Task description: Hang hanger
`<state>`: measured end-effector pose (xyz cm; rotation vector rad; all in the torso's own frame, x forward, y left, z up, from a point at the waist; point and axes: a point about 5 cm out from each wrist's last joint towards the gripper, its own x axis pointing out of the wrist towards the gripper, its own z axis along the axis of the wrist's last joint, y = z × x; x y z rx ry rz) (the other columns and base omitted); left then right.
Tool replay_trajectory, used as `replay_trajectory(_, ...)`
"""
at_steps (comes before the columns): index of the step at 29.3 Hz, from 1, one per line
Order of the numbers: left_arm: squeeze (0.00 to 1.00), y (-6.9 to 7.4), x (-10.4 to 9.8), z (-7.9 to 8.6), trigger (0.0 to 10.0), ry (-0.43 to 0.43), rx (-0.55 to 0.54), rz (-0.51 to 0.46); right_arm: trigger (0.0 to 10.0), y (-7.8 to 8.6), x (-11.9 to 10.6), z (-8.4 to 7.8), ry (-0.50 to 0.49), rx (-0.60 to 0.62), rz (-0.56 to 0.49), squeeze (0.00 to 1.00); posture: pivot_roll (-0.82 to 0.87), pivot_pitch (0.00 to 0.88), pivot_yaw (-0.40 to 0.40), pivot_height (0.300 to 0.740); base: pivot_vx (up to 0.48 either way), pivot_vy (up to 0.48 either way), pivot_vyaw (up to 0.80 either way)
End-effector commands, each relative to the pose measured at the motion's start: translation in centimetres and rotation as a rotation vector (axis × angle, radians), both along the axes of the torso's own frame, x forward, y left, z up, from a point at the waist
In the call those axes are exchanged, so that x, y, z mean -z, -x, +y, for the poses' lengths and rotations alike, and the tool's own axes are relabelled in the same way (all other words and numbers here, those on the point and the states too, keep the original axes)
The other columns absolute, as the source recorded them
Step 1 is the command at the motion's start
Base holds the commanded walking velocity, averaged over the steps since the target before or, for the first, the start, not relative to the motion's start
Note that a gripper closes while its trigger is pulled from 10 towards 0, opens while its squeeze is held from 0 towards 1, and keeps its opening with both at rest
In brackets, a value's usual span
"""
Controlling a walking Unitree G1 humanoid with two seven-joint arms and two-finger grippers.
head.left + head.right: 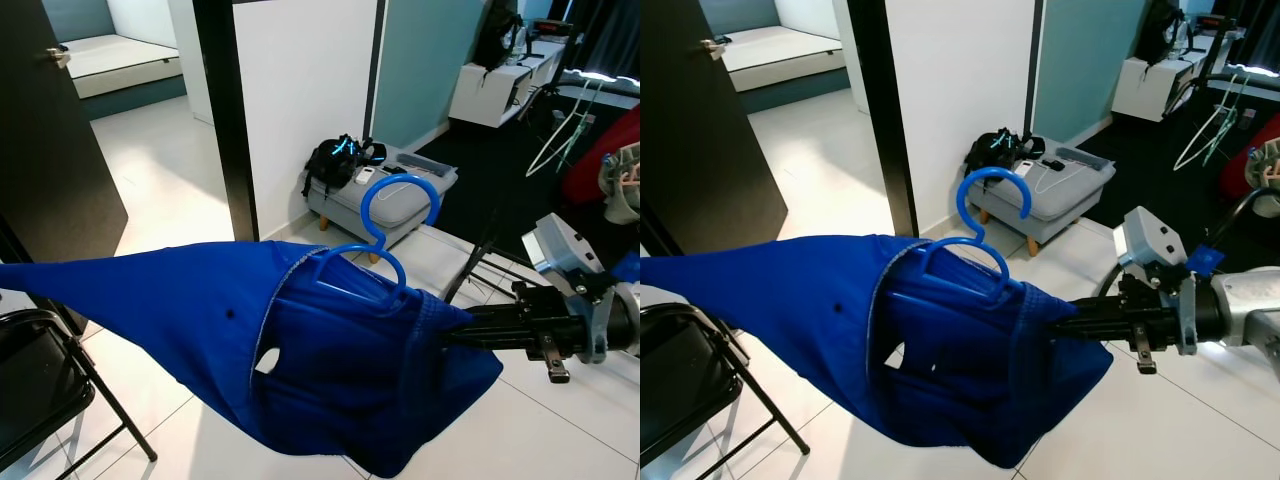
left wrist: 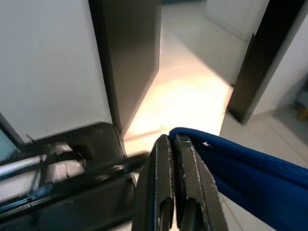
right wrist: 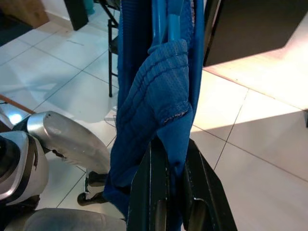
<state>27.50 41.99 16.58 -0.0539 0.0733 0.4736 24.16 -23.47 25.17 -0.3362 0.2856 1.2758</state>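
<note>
A blue garment point(image 1: 200, 310) is stretched sideways in front of me. A blue plastic hanger point(image 1: 366, 205) sits inside its neck opening, with the hook standing up above the cloth. My right gripper point(image 1: 452, 325) comes in from the right and is shut on the garment's edge; in the right wrist view the mesh fabric point(image 3: 154, 96) is pinched between its fingers point(image 3: 150, 192). In the left wrist view my left gripper point(image 2: 172, 140) is shut on the pointed far end of the garment point(image 2: 250, 168). The hanger's shoulders are hidden in the cloth.
A black folding chair point(image 1: 40, 370) stands at the lower left under the cloth. Behind it are a dark door point(image 1: 50, 130) and a black-edged white wall end point(image 1: 225, 120). A grey footstool point(image 1: 390, 205) with a black bag is beyond. White hangers point(image 1: 560, 140) are at the far right.
</note>
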Motion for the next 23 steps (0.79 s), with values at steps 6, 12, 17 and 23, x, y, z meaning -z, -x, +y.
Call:
replay_trajectory(6, 0.0, -2.7, 0.2, -5.9, 10.0, 0.022, 0.447, -0.062, 0.0, -0.3, -0.9, -1.6, 0.009, 0.093, -0.026, 0.0, -0.02, 0.0, 0.011, 0.74, 0.0, 0.0, 0.0)
replay_trajectory(12, 1.0, -2.4, -2.2, -13.1, 10.0, 0.031, 0.989, -0.204, 0.0, -0.4, -0.9, -1.6, 0.015, 0.091, -0.027, 0.0, -0.02, 0.0, 0.014, 0.74, 0.0, 0.0, 0.0)
replay_trajectory(17, 1.0, -1.2, -4.5, -14.7, 10.0, -0.068, 1.193, -0.214, 0.0, -0.3, -0.7, -1.6, 0.027, 0.092, -0.025, 0.0, -0.03, 0.0, 0.018, 0.74, 0.0, 0.0, 0.0)
replay_trajectory(23, 1.0, 0.7, -8.7, -12.4, 10.0, -0.277, 1.304, -0.156, 0.0, -0.5, -0.1, -2.3, 0.098, 0.118, -0.016, 0.0, -0.03, 0.0, 0.021, 0.74, 0.0, 0.0, 0.0)
